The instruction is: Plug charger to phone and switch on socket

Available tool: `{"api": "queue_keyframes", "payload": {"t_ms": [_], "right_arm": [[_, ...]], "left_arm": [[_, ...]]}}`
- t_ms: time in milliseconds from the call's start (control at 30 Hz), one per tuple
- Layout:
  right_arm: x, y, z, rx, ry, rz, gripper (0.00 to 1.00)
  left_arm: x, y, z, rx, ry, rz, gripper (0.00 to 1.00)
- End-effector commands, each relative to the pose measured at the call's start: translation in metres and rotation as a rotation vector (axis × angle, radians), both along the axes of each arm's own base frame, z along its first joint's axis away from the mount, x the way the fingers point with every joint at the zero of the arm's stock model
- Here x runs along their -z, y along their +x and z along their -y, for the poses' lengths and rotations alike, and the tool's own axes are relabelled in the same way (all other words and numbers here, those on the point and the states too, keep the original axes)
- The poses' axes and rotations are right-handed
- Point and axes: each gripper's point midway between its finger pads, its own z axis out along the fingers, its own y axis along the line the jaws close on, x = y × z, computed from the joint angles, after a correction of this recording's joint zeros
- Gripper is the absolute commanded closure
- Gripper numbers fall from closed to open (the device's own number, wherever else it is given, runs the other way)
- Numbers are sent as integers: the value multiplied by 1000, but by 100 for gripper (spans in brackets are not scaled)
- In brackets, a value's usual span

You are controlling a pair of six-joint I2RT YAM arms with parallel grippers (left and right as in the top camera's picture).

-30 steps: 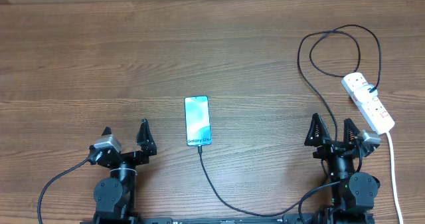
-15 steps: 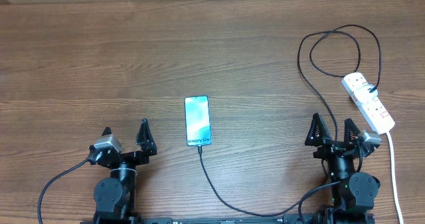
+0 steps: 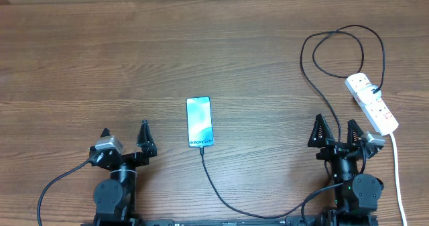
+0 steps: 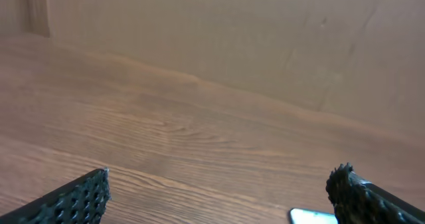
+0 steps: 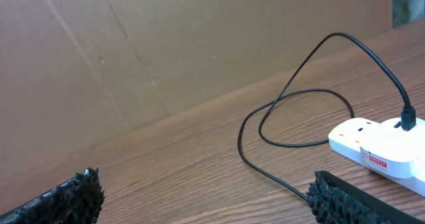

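The phone (image 3: 199, 121) lies flat at the table's middle, screen lit, "Galaxy S24+" text at its near end. The charger cable (image 3: 221, 192) has its tip at the phone's near end, runs along the front edge, then loops up at the right to the socket (image 3: 372, 102), a white power strip with red switches, where its plug sits in an outlet. My left gripper (image 3: 125, 136) is open and empty, left of the phone; a phone corner (image 4: 311, 215) shows in its wrist view. My right gripper (image 3: 336, 131) is open and empty, just left of the socket (image 5: 382, 147).
The socket's thick white cord (image 3: 397, 172) runs down the right edge toward the front. The cable's loop (image 5: 302, 114) lies on the wood beyond my right gripper. A brown cardboard wall (image 4: 232, 38) stands behind the table.
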Motion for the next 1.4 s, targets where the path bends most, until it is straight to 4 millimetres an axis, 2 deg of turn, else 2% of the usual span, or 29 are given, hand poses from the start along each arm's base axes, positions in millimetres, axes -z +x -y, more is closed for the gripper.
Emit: {"api": "queue_keyframes", "payload": {"t_ms": [0,100,300,633,1367], "right_arm": [[1,0,2,8,-13,7,0],[1,0,2,8,-13,7,0],[1,0,2,8,-13,7,0],[1,0,2,8,-13,7,0],[1,0,2,8,-13,7,0]], "left_arm": [[2,0,15,108,207,-10,0],[2,0,19,139,275,-12,0],[2,0,11,110,274,-16,0],[2,0,12,108,214,-11,1],[2,0,11,105,214,-13,0]]}}
